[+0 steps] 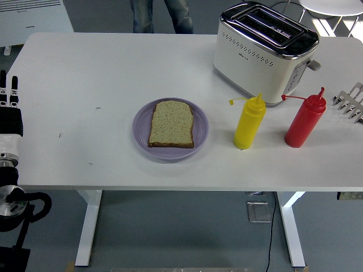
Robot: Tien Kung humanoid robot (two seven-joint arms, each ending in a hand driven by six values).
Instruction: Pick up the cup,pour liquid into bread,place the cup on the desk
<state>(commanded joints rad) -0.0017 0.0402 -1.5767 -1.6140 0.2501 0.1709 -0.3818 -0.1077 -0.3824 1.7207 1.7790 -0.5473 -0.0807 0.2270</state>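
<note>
A slice of bread (171, 124) lies flat on a purple plate (141, 127) at the middle of the white table. To its right a yellow squeeze bottle (249, 123) stands upright, and a red squeeze bottle (304, 122) stands further right. I see no cup. My left hand (9, 90) is raised at the left edge of the table, fingers straight and holding nothing, far from the plate. My right hand (350, 103) is out of view; a metal rack shows at the right edge, just right of the red bottle and apart from it.
A white and chrome toaster (262, 54) stands behind the bottles at the back right. A person's legs (161, 14) show beyond the far edge. The table's (85, 73) left half is bare surface.
</note>
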